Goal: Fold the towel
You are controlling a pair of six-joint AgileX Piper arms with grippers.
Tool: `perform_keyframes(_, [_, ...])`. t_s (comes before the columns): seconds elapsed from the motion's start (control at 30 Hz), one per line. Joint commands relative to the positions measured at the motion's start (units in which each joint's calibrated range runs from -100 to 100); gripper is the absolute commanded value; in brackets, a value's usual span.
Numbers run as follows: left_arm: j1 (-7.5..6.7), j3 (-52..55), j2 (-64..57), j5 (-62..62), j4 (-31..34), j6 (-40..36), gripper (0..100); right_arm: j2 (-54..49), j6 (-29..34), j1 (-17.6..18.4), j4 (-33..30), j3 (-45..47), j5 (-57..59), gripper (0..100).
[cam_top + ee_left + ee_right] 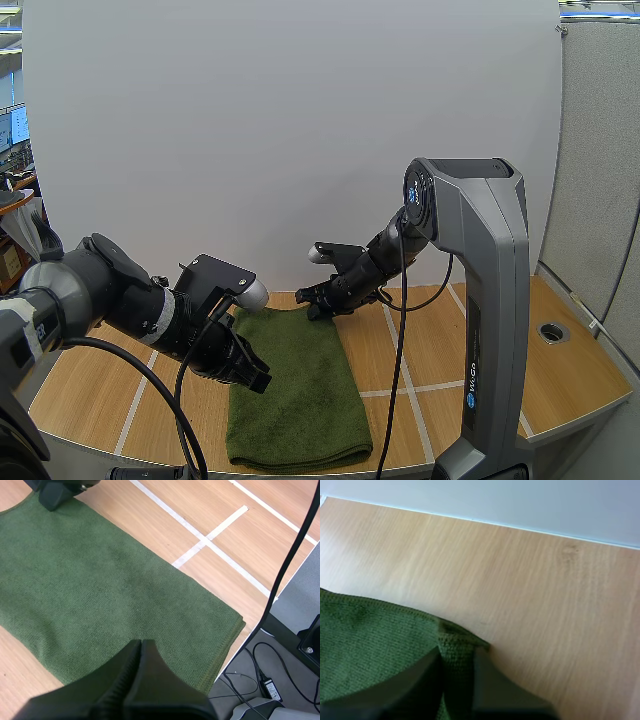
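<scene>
Now fold looks just begun. Towel (300, 385) flat on desk (430, 350), low middle of frame. Right gripper (318, 308) pinches towel's far right corner. Left gripper (257, 379) clenched on nothing, over towel's left edge. Next, likely: left opens, grabs far left corner, both pull it toward near edge.

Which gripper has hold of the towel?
The right gripper, pinching a far corner of the towel; the left gripper is shut empty over it.
</scene>
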Motion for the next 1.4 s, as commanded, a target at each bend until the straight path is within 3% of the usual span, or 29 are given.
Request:
perform_keyframes(0.0, [-0.18,0.3,-0.4,0.9,-0.5,-0.6,0,0.1,-0.3,-0.2,-0.8,0.3,0.3,0])
perform_keyframes(0.37, [-0.18,0.3,-0.4,0.9,-0.3,-1.0,0,-5.3,-0.3,-2.1,-6.3,0.3,-0.8,0])
perform_keyframes(0.8, [-0.18,0.3,-0.4,0.9,-0.3,-1.0,0,-14.0,2.3,-12.6,-21.5,1.7,14.2,0])
perform_keyframes(1.17, [-0.18,0.3,-0.4,0.9,-0.3,-3.2,0,-21.4,-1.8,-21.3,-25.7,12.8,17.3,0])
perform_keyframes(1.27, [-0.18,0.3,-0.1,0.9,-0.2,-5.2,10,-23.8,-4.4,-23.0,-25.5,16.3,17.3,0])
perform_keyframes(1.37, [-0.18,0.3,2.4,0.9,-0.2,-6.3,37,-25.7,-6.5,-24.1,-24.6,19.3,17.3,0])
